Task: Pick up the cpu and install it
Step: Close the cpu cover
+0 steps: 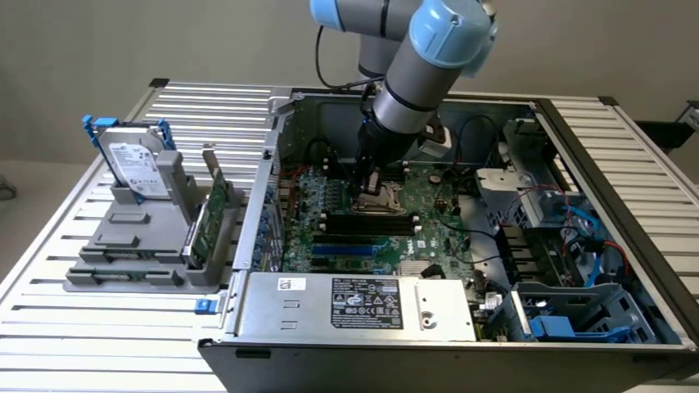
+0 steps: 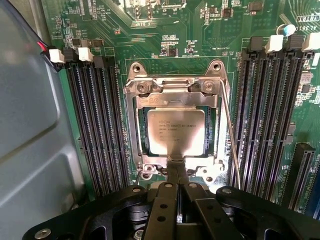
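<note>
Nearest to you, the tool (image 2: 177,167) is closed: its two black fingers (image 2: 169,172) are pressed together with no gap. Their tips are at the near edge of the cpu (image 2: 176,131), and they do not grip it. The cpu lies flat inside the metal socket frame (image 2: 150,90) on the green board (image 2: 165,30), with its silver top facing up. A thin metal lever (image 2: 231,145) runs along one side of the frame. Black memory slots (image 2: 95,125) stand on both sides of the socket.

In the exterior view, the arm (image 1: 421,74) reaches down into the open computer case (image 1: 611,188). On the exterior view's left, a grey holder (image 1: 131,246) stands on the slatted surface (image 1: 65,327). It carries a hard drive (image 1: 137,168) and a green card (image 1: 215,201), both upright.
</note>
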You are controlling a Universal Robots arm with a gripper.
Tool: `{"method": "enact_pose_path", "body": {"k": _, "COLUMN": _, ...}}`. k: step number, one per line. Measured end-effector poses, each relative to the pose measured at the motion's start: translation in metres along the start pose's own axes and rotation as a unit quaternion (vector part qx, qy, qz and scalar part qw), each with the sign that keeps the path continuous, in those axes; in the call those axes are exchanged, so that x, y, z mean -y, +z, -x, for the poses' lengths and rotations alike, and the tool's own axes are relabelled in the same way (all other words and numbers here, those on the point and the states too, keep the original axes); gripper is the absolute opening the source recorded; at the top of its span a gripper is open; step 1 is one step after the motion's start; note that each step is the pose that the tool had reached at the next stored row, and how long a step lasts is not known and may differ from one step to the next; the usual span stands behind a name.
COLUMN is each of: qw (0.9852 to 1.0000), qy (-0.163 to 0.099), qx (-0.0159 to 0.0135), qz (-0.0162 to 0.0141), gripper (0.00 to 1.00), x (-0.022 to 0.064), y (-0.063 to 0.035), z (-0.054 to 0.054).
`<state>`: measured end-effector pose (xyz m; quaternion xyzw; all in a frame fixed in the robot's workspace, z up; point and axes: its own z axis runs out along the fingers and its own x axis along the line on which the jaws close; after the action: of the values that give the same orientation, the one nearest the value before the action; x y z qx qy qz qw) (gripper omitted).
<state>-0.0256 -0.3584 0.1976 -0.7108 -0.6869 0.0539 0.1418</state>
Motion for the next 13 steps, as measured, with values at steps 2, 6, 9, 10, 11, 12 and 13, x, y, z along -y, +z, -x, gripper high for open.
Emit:
{"method": "enact_pose_path", "body": {"k": 2, "qw": 1.0, "qy": 0.0, "qx": 0.0002, "qz": -0.0002, "gripper": 0.11, "x": 0.0017, "y": -0.0013, "z": 0.0}}
{"method": "enact_pose_path", "body": {"k": 6, "qw": 1.0, "qy": 0.0, "qx": 0.0002, "qz": -0.0006, "gripper": 0.11, "x": 0.0067, "y": -0.0026, "z": 0.0}}
{"method": "enact_pose_path", "body": {"k": 9, "qw": 1.0, "qy": 0.0, "qx": -0.0005, "qz": -0.0008, "gripper": 0.11, "x": 0.0125, "y": -0.0022, "z": 0.001}}
{"method": "enact_pose_path", "body": {"k": 10, "qw": 1.0, "qy": 0.0, "qx": -0.0009, "qz": -0.0009, "gripper": 0.11, "x": 0.0145, "y": -0.0022, "z": 0.001}}
{"method": "enact_pose_path", "body": {"k": 11, "qw": 1.0, "qy": 0.0, "qx": -0.0015, "qz": -0.001, "gripper": 0.11, "x": 0.0165, "y": -0.0023, "z": 0.002}}
{"method": "enact_pose_path", "body": {"k": 12, "qw": 1.0, "qy": 0.0, "qx": -0.0027, "qz": -0.001, "gripper": 0.11, "x": 0.0184, "y": -0.0025, "z": 0.002}}
{"method": "enact_pose_path", "body": {"k": 13, "qw": 1.0, "qy": 0.0, "qx": -0.0039, "qz": -0.001, "gripper": 0.11, "x": 0.0202, "y": -0.0027, "z": 0.003}}
